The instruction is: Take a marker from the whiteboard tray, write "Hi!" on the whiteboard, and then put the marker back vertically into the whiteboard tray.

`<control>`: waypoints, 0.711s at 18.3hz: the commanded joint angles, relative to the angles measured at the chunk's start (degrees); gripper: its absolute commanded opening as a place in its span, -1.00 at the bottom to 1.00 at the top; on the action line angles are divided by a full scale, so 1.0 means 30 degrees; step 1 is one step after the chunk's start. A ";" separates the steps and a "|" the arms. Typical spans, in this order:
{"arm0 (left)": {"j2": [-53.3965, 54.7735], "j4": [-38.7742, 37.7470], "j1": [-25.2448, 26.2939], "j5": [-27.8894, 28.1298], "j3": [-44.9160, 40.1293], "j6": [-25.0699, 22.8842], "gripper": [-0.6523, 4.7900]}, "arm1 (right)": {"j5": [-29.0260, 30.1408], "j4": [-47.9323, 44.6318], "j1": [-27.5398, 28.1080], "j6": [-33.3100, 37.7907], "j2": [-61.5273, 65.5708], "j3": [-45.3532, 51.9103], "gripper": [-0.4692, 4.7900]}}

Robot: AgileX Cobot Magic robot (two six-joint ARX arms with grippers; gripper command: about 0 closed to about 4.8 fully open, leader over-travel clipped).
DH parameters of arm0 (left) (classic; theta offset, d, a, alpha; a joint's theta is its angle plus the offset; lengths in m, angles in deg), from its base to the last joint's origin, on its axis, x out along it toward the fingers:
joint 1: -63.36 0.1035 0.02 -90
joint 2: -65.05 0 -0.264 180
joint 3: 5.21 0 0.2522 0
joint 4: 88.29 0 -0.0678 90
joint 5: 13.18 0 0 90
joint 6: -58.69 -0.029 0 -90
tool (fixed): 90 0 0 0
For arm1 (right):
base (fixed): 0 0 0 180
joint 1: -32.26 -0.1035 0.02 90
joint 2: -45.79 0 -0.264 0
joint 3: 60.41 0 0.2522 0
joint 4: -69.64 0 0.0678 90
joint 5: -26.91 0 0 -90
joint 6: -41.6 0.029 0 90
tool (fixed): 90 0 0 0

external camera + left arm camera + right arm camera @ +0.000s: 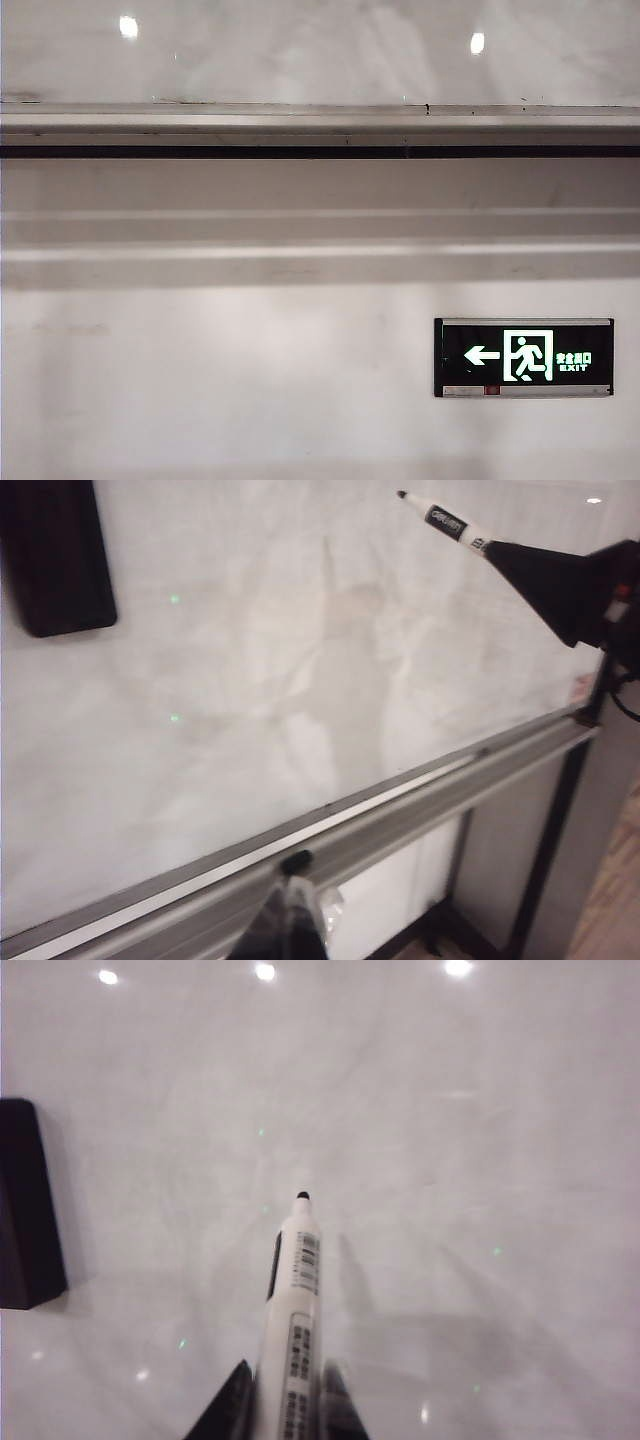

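Between the right gripper's (285, 1405) two dark fingers sits the marker (297, 1300), clamped on the rear of the barrel, jaws nearly closed around it. Cap is off; the small black nib leads, long axis running straight out from the gripper toward the whiteboard (480, 1160). Left wrist view confirms: marker (450, 525) points at the board at a slant from the right gripper (545, 580), nib close to the surface, but I can't tell if it touches. No ink visible on the board in any view.

Left gripper (285, 925) sits low, just beside the whiteboard tray (400, 810). Something clear or pale seems to be in it; too cut off to say what, or how far it is open. Right arm is clearly the one to write.

Black eraser block (25, 1205) sits on the board, well off to one side of the nib. Exterior view shows only the tray (320, 125), board bottom and exit sign (523, 357); neither arm appears.
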 commanded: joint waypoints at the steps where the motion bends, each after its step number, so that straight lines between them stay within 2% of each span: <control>1: -0.0029 0.0102 -0.0007 0.0109 0.0124 -0.0007 -0.78 | -0.0466 -0.0051 -0.0933 -0.0291 0.1617 -0.1763 -0.83; 3: -0.0036 0.0109 -0.0007 0.0109 0.0124 -0.0007 -0.78 | -0.1319 0.0073 -0.1668 -0.0656 0.2761 -0.2688 -0.83; 5: -0.0036 0.0102 -0.0007 0.0102 0.0124 -0.0007 -0.78 | -0.1610 0.0270 -0.1843 -0.0707 0.3810 -0.3577 -0.83; 8: -0.0036 0.0095 -0.0007 0.0109 0.0124 -0.0007 -0.78 | -0.3096 0.0335 -0.2047 -0.1005 0.4852 -0.4306 -0.83; 13: -0.0036 0.0022 -0.0007 0.0102 0.0131 0.0000 -0.78 | -0.3279 0.0357 -0.1996 -0.1071 0.5180 -0.4386 -0.83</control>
